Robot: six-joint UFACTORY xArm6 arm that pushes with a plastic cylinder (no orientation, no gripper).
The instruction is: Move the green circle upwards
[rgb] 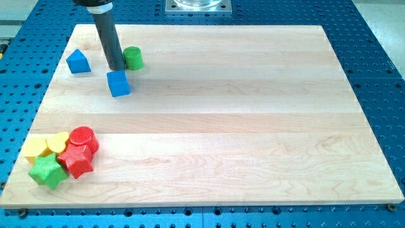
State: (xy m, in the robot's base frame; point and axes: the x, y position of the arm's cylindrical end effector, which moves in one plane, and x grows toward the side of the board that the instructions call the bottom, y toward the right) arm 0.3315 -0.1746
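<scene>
The green circle (pixel 133 57) is a short green cylinder near the board's top left. My tip (pixel 116 68) rests on the board just left of it, touching or almost touching its lower left side. A blue cube (pixel 118 83) sits right below the tip. A blue house-shaped block (pixel 78 61) lies further to the view's left.
A cluster sits at the board's bottom left: a red circle (pixel 83 139), a red star (pixel 77 160), a green star (pixel 47 171), a yellow heart (pixel 58 143) and another yellow block (pixel 36 149). The wooden board (pixel 253 114) lies on a blue perforated table.
</scene>
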